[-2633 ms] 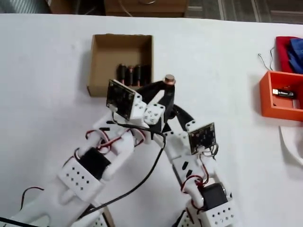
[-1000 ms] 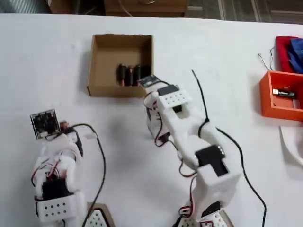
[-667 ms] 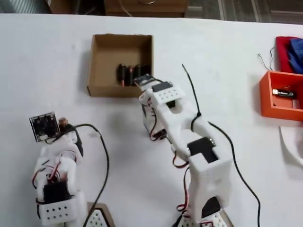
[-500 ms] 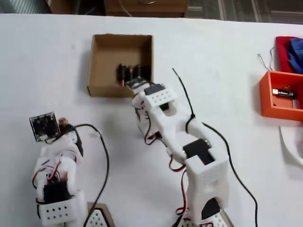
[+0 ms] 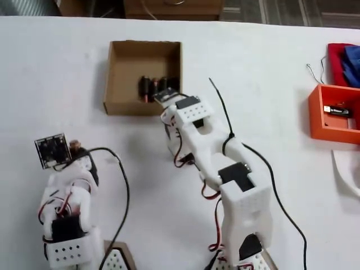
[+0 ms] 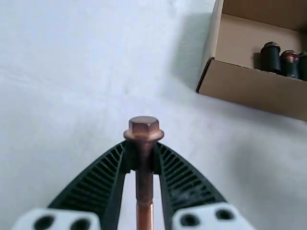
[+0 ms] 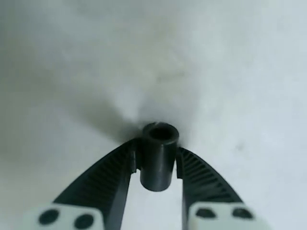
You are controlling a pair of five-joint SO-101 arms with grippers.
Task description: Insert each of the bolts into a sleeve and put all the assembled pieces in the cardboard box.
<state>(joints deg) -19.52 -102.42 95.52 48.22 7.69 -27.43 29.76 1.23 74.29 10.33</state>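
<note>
My left gripper (image 6: 143, 151) is shut on a copper bolt (image 6: 143, 130), gripping the shank just under the hex head. In the high view that arm sits at the lower left, with the bolt's head (image 5: 75, 145) beside its camera. My right gripper (image 7: 157, 160) is shut on a black sleeve (image 7: 159, 158), held upright with its bore open over the white table. That arm's wrist (image 5: 185, 111) is just off the front right corner of the cardboard box (image 5: 109, 79). Three assembled pieces (image 5: 156, 87) stand in the box (image 6: 249, 88), seen as dark sleeves with copper heads (image 6: 283, 60).
An orange tray (image 5: 332, 126) holding a small black item stands at the right edge, with red and blue cloth (image 5: 343, 56) behind it. A white curved object (image 5: 344, 171) lies below the tray. A cardboard piece (image 5: 115, 260) pokes in at the bottom edge.
The arms, earlier together in front of the box, have parted. The left arm drew back to the lower left with the bolt. The right arm swung towards the box front, then eased slightly right.
</note>
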